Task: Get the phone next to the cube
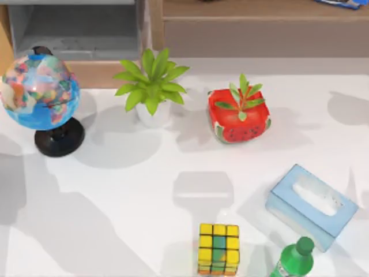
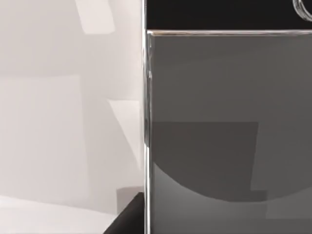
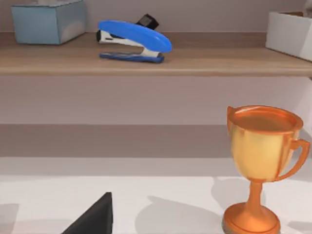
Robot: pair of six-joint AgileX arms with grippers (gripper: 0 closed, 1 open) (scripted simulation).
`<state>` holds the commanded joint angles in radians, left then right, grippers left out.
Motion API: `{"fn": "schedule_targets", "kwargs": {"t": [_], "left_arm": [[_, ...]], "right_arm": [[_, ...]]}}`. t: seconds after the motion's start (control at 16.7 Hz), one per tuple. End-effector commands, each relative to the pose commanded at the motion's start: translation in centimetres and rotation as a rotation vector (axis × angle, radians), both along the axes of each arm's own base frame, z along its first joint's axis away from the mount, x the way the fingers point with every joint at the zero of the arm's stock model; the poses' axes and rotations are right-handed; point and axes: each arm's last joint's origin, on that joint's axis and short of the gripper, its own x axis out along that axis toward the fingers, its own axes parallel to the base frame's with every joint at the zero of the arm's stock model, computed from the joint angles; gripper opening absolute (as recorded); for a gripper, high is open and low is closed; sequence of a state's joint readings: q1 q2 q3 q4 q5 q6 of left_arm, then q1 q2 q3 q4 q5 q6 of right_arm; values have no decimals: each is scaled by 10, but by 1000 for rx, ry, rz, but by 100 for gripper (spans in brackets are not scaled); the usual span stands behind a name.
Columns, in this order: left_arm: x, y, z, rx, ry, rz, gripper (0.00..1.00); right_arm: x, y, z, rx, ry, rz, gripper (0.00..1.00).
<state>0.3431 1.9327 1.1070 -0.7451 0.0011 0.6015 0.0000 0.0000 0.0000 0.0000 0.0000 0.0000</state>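
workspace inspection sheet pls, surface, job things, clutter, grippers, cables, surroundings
surface: white table, crossed by shadows
job's things: cube at the table's near edge; grey phone close up in the left wrist view
clutter: globe, potted plant, watermelon planter, tissue box, green bottle, trophy
grippers: dark fingertip in the right wrist view; jaw state cannot be told
cables: nothing seen
surroundings: wooden shelf with blue stapler
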Motion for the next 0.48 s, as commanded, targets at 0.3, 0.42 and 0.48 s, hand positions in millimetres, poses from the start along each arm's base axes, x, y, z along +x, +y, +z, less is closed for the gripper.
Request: {"fn": "schedule_targets", "kwargs": {"t": [0.3,0.42,0.48], "left_arm": [[0,-1,17,-5,-7,-1,0],[0,-1,25,-3,-12,0,0],[0,-1,26,-3,-12,0,0]], "right_arm": [[0,0,0,0,0,0,100],[0,0,0,0,0,0,100],[0,0,0,0,0,0,100]]}}
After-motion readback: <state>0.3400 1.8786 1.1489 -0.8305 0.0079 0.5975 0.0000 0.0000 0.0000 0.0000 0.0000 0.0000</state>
